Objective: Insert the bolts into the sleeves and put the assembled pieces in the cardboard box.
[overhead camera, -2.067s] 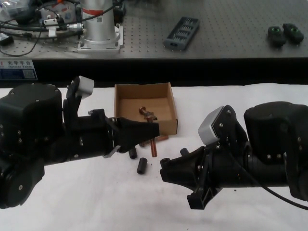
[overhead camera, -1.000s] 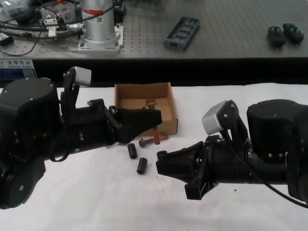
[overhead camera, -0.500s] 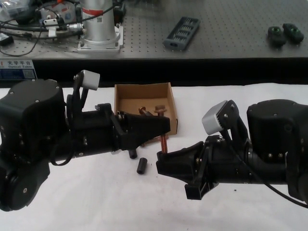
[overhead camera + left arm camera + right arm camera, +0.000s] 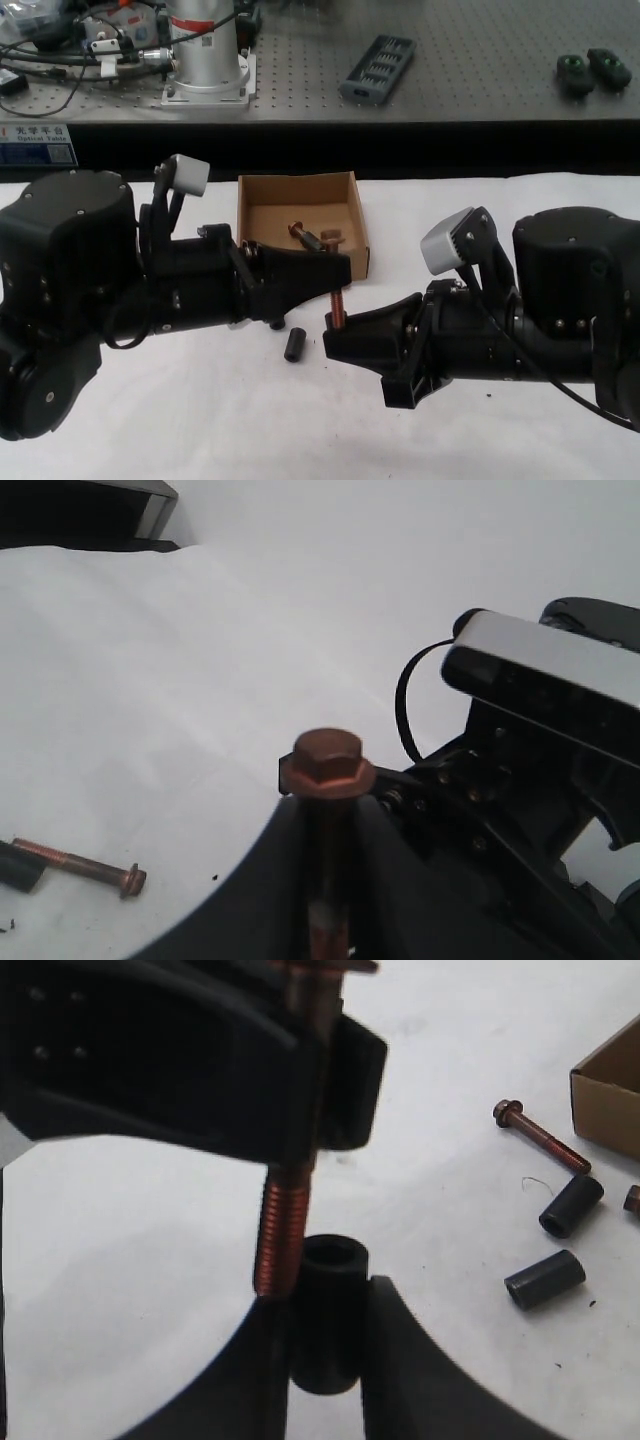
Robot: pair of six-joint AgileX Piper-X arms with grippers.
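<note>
Bench under white cloth [image 4: 200,430]; perforated metal table [image 4: 480,70] behind. Leftmost, left gripper [image 4: 338,272] clamped on bolt [image 4: 339,303], head up and thread pointing down, set for a straight drop. Just below on the cloth, loose sleeve [image 4: 295,345], likely next in line. Behind, cardboard box [image 4: 297,180], open side up, one bolt with a sleeve on it inside. Rightward, right gripper [image 4: 332,342] pinching sleeve [image 4: 335,1310] upright, bore up to receive. Thread tip just beside the rim, seemingly not yet in; small sideways correction likely needed before lowering. Loose bolt [image 4: 540,1138] near box corner
</note>
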